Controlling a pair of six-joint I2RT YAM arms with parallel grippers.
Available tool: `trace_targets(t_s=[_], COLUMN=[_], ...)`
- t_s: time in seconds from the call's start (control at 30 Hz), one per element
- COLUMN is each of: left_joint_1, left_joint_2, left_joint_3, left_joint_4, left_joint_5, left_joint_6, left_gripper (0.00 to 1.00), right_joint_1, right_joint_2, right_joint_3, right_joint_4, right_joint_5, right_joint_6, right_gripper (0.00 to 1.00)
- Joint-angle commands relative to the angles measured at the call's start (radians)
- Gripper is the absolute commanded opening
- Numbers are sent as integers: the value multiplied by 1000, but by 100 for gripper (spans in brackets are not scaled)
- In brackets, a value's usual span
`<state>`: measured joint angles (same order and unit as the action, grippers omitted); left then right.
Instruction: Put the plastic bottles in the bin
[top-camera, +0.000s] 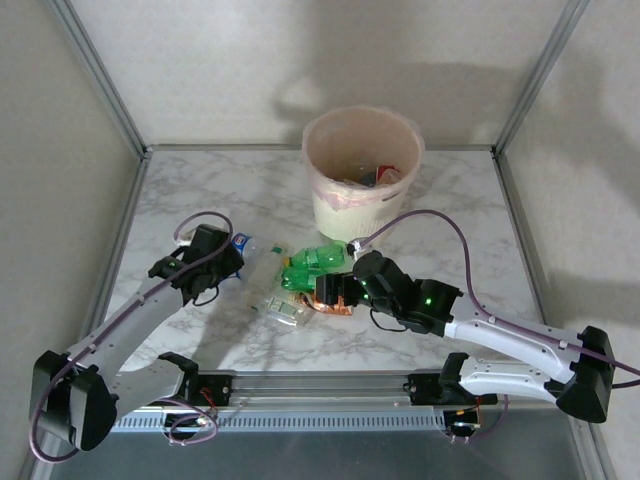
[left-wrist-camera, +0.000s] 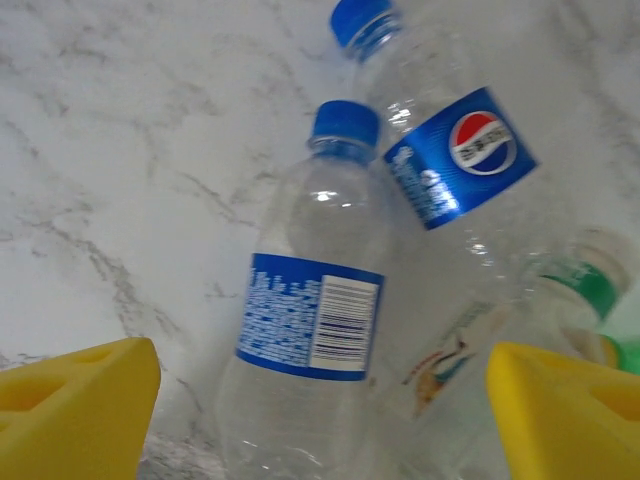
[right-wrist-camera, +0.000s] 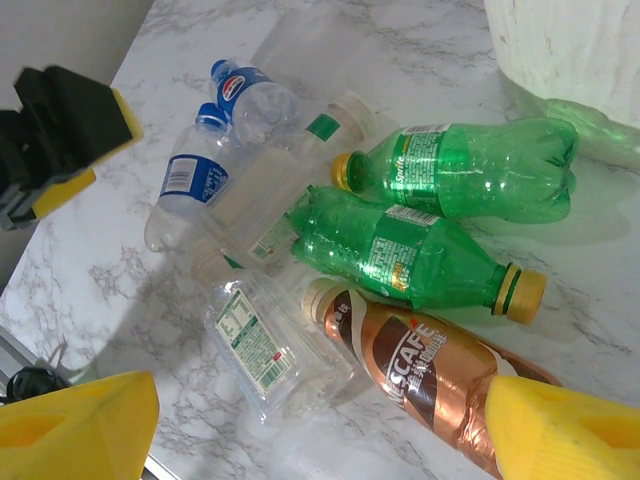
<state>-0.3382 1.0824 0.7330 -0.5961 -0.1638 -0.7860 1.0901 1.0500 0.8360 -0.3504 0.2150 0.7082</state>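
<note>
- The left arm (top-camera: 130, 320) stretches low over the counter (top-camera: 200, 190); the left end effector (left-wrist-camera: 320, 425) is wide apart above a clear bottle (left-wrist-camera: 310, 330)
- The right arm (top-camera: 500, 335) bends leftward; the right end effector (right-wrist-camera: 320, 420) is apart over a brown bottle (right-wrist-camera: 430, 370)
- The plastic bottles (top-camera: 300, 272) lie heaped just beside the bin (top-camera: 340, 205)

Crushed clear, green and brown bottles (right-wrist-camera: 400, 250) lie clustered near the upright bin (top-camera: 345, 205)

Sprite on green bottle (right-wrist-camera: 462, 172), "SCAFE" on copper bottle (right-wrist-camera: 420, 375).
</note>
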Motion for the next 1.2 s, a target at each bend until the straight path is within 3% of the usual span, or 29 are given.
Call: trace_targets(t_s=[0.0, 0.7, 1.17], left_joint_1=[29, 79, 103], left_joint_2=[38, 320, 269], left_joint_3=[-28, -82, -87], left_joint_4=[49, 268, 243], left_joint_5=[19, 61, 61], left_joint_6=[10, 37, 38], left_gripper=[84, 84, 63], right_joint_1=[10, 14, 15], right_joint_2=[8, 21, 40], right_joint_3=[29, 38, 68], right_joint_4=[21, 15, 14], right_joint_5=[20, 20, 13], right_joint_6=[10, 10, 9], right_gripper=[85, 86, 86])
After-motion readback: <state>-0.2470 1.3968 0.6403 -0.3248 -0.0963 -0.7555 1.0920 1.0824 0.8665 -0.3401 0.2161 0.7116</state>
